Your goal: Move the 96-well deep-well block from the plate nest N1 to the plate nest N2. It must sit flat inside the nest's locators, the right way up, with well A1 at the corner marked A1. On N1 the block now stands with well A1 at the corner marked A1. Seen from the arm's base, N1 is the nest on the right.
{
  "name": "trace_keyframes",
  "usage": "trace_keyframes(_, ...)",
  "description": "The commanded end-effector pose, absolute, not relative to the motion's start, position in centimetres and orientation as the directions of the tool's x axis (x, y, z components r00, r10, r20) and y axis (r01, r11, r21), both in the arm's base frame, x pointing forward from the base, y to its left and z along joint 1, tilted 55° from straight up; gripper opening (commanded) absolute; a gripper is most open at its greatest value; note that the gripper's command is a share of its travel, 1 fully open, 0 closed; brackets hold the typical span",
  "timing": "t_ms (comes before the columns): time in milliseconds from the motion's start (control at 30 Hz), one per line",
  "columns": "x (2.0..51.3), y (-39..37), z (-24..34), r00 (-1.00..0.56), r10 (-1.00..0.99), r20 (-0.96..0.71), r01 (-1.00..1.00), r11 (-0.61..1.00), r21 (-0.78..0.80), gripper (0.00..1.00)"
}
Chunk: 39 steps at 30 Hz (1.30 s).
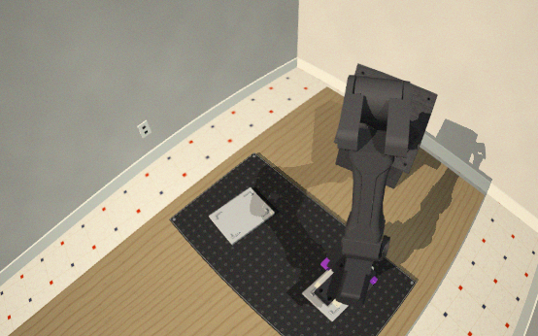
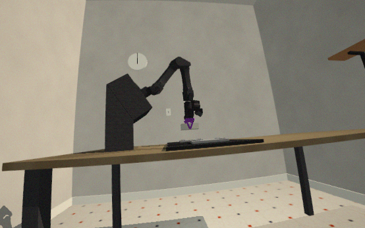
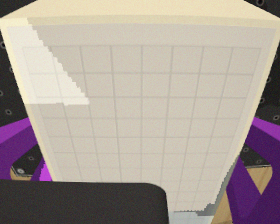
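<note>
My gripper point(image 2: 188, 123) with purple fingers is shut on the cream 96-well deep-well block point(image 2: 188, 126) and holds it level, well above the black mat. In the wrist view the block point(image 3: 140, 96) fills the frame, its well grid facing up, with a purple finger on each side. The empty white nest N1 point(image 1: 241, 215) lies further along the mat, to the upper left in the top view.
The black perforated mat point(image 1: 291, 243) lies on a wooden table. The arm's dark base tower point(image 2: 123, 113) stands at the table's back. A wall runs close behind the base.
</note>
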<state>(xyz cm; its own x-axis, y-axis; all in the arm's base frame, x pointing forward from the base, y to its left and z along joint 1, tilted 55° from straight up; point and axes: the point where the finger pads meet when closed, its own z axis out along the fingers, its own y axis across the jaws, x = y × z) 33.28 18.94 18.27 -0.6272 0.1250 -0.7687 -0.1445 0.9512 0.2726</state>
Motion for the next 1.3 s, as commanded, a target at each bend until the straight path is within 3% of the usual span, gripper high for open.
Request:
trace_keyframes(0,33.6,19.2,18.7,-0.614,0.130,-0.778,-0.153,0.948,0.280,0.00)
trace_keyframes(1267,38.1,20.9,15.7,-0.614,0.130,-0.778,-0.153,0.948,0.279,0.00)
